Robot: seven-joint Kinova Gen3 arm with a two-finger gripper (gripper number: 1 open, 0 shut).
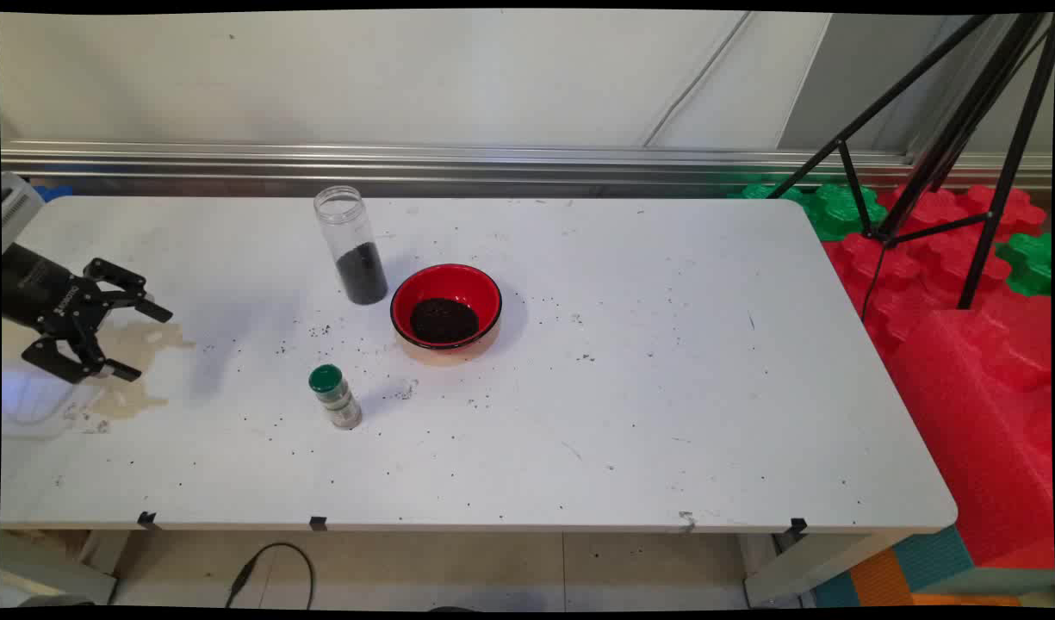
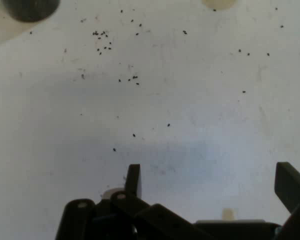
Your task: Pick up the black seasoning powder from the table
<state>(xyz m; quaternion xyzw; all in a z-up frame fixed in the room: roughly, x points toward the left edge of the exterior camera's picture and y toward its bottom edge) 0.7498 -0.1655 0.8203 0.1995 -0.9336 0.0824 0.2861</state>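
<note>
Black gripper [image 1: 146,343] at the table's [image 1: 665,387] left edge, well apart from every vessel and holding nothing. Its fingers [image 2: 133,180] stand spread wide, with only bare tabletop and loose dark grains [image 2: 102,40] between them in the hand view. A yellowish shadow [image 1: 135,362] lies just beside and below the hand, and a patch of light sits near it at the left margin.

Hazards, as judged:
- The jar [image 1: 350,245] is tall, narrow and uncapped, with dark grains in its lower part. A sideways knock from an open finger would probably tip it and spill the fill.
- The jar stands near the bowl [image 1: 446,306], so a wide approach to either one risks clipping the other.
- The shaker [image 1: 334,396] is small and, seen from above, appears to lean. A light brush could topple or roll it.
- Grains scattered over the table may let smooth bases slide under a push.

Appearance:
- The jar is clear and upright, behind and to the left of the bowl.
- The bowl is red with a black rim, and a dark heap lies at its centre.
- The shaker has a green cap and stands in front of both, nearest the gripper among the three.
</note>
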